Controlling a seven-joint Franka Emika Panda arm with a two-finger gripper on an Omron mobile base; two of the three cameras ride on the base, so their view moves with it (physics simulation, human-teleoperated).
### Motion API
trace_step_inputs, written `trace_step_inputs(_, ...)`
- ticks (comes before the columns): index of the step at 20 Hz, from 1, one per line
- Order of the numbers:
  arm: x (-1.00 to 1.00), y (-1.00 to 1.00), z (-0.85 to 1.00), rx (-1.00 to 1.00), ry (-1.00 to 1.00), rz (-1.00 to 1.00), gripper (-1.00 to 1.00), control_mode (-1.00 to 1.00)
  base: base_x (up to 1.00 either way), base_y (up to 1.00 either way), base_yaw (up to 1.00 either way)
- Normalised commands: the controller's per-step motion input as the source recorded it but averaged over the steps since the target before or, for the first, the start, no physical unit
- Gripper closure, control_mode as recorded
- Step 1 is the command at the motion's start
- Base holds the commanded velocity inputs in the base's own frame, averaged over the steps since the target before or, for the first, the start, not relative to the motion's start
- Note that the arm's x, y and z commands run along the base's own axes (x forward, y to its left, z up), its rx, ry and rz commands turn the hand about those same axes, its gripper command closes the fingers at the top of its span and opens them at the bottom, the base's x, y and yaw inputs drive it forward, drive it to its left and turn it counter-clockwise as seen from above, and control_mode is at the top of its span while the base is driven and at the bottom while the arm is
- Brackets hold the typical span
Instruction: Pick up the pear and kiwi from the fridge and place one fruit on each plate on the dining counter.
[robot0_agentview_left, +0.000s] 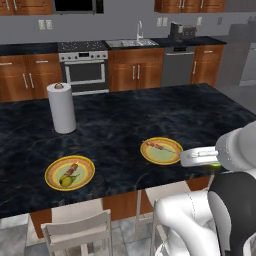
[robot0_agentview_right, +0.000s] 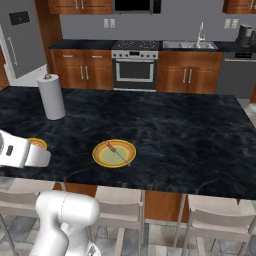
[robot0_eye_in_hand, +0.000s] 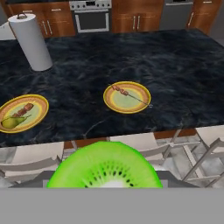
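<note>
Kiwi (robot0_eye_in_hand: 104, 165): held in the gripper (robot0_agentview_left: 212, 159), cut face bright green with dark seeds, out past the near edge of the counter (robot0_agentview_left: 125, 125), above the chairs.

Left base view: pear (robot0_agentview_left: 66, 180) on the left plate (robot0_agentview_left: 70, 173), beside a brown streak. Right plate (robot0_agentview_left: 161, 151) bears a skewer only. Gripper just off the right plate's near-right side, a sliver of green at its tip. Paper towel roll (robot0_agentview_left: 62, 108) upright, far left.

Right base view: right plate (robot0_agentview_right: 114, 153) at the near edge; left plate (robot0_agentview_right: 37, 144) partly hidden behind the hand.

Hand view: both plates ahead, pear (robot0_eye_in_hand: 13, 121) on the left plate (robot0_eye_in_hand: 22, 113).
</note>
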Motion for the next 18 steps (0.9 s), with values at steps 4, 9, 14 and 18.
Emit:
trace_step_inputs(4,0.0,0.0,0.0,0.0,0.0,0.0,1.0,1.0,0.0,0.0,0.0)
trace_step_inputs(9,0.28,0.0,0.01,0.0,0.1,0.0,1.0,-1.0,0.0,0.0,0.0)
trace_step_inputs(14,1.0,-0.04,0.05,0.0,0.56,0.04,1.0,-1.0,0.0,0.0,0.0)
trace_step_inputs(18,1.0,0.0,0.0,0.0,0.54,0.03,1.0,-1.0,0.0,0.0,0.0)
